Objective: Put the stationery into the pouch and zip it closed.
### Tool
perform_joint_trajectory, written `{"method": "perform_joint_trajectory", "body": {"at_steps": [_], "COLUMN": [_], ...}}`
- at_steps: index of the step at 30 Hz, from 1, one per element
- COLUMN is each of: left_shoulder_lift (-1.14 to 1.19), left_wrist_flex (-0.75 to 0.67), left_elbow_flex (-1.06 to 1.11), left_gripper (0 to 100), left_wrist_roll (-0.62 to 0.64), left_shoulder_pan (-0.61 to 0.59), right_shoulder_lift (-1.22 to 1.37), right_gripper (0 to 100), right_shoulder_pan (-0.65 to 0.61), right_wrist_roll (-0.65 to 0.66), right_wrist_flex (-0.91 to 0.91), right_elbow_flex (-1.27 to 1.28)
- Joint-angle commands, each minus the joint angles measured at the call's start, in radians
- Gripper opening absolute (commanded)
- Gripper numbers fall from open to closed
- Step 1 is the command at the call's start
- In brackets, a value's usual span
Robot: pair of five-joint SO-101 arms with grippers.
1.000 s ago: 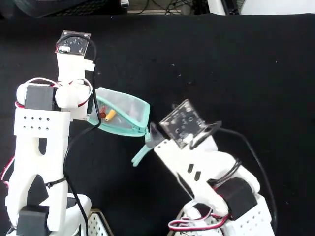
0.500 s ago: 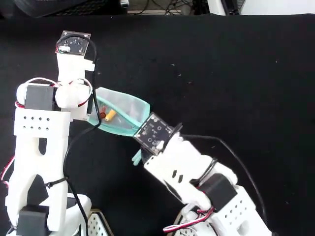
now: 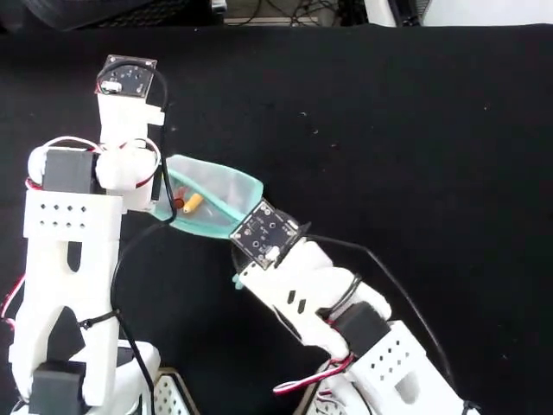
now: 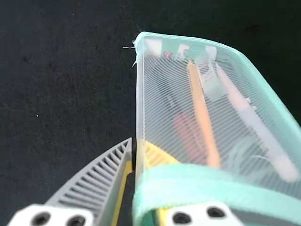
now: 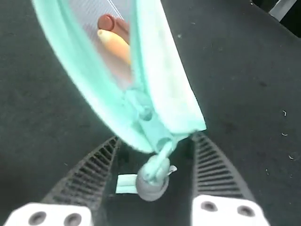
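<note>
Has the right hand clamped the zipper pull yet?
No, the right hand is open, and the zipper pull hangs untouched in the gap.

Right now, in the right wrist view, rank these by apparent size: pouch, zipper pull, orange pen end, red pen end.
1. pouch
2. zipper pull, though it is nearest the camera, so its lead over the pen ends is unsure
3. orange pen end
4. red pen end
</note>
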Motion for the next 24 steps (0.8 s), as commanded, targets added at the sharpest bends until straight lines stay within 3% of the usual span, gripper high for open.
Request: {"method": "perform_joint_trajectory", "body": {"at_steps": [1, 4, 11, 24], "left_shoulder_lift": [-0.003, -0.003, -0.003, -0.003], "left_wrist_flex": [-0.002, -0.003, -0.003, -0.003], "left_elbow_flex": [-0.007, -0.007, -0.007, -0.007], "left_gripper": [3, 3, 3, 3], "left_wrist_roll": [0.002, 0.002, 0.002, 0.002], "left_shoulder_pan": [-0.004, -0.004, -0.004, 0.002], "right_shoulder_lift": [-0.064, -0.196, -0.633, -0.607], "right_gripper": [6.4, 1.9, 1.3, 1.5], "right_shoulder_pan": [-0.014, -0.002, 0.19, 0.181], "right_wrist_roll": [0.086, 0.173, 0.176, 0.175], "right_wrist_flex": [-0.012, 0.025, 0.23, 0.21], "right_elbow_flex": [0.008, 0.041, 0.056, 0.099]}}
